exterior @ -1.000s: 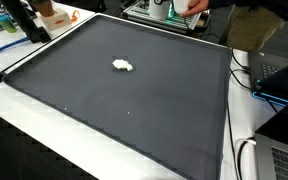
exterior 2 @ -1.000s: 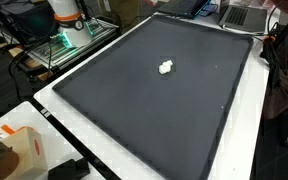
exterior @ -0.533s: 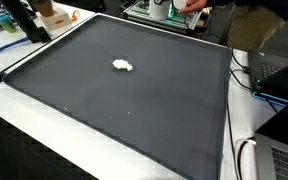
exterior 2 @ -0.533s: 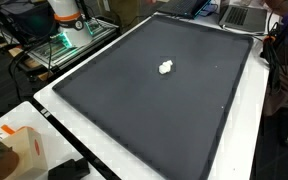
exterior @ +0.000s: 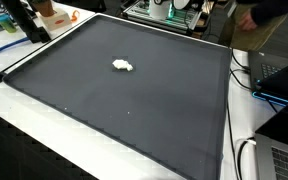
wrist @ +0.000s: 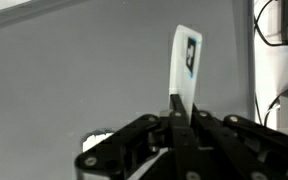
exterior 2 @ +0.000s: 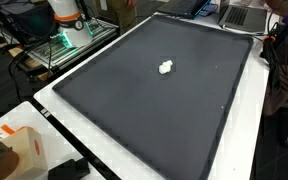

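The pick-up looks done: the black two-finger gripper [wrist: 181, 118] has its jaws pressed fully together on the lower edge of a thin white flat card with a dark blue printed mark [wrist: 187, 58], which sticks straight out beyond the fingertips, clear of any surface. What seems left is everything after the grasp, since the card has not been laid down anywhere. The small white crumpled lump [exterior: 122, 66] [exterior 2: 166, 68] lies alone on the large dark grey rectangular mat [exterior: 134, 115] [exterior 2: 154, 115] in both exterior views, with nothing touching it. As for pose, neither exterior view shows the hand or forearm over the mat. Only the arm's white and orange base [exterior 2: 66, 12] shows beyond the mat's far edge. The wrist view looks past the fingers onto a wide stretch of mat [wrist: 74, 70], with cables along its right side, so the hand is judged to hang well above the mat, fingers aimed down at it
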`<act>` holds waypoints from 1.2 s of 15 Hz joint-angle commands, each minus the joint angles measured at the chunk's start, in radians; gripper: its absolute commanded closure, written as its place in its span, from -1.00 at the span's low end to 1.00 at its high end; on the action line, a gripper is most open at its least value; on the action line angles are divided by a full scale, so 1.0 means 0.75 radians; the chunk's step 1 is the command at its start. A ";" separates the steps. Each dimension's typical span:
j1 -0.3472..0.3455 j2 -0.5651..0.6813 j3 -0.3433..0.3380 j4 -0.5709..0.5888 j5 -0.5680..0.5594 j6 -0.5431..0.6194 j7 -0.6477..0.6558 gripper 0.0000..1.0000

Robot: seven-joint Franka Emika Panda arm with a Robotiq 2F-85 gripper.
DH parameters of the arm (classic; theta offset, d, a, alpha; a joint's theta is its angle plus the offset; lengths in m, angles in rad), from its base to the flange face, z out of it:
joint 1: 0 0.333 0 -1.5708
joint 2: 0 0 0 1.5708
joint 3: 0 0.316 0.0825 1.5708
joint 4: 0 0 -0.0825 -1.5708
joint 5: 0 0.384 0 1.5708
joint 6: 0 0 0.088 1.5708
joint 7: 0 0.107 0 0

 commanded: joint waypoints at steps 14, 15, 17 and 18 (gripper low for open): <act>-0.068 -0.013 0.070 -0.057 -0.112 -0.051 0.075 0.98; -0.107 -0.041 0.084 -0.076 -0.186 -0.054 0.074 0.98; -0.147 0.008 0.088 -0.094 -0.292 0.000 0.011 0.98; -0.167 0.025 0.081 -0.097 -0.324 0.041 -0.024 0.98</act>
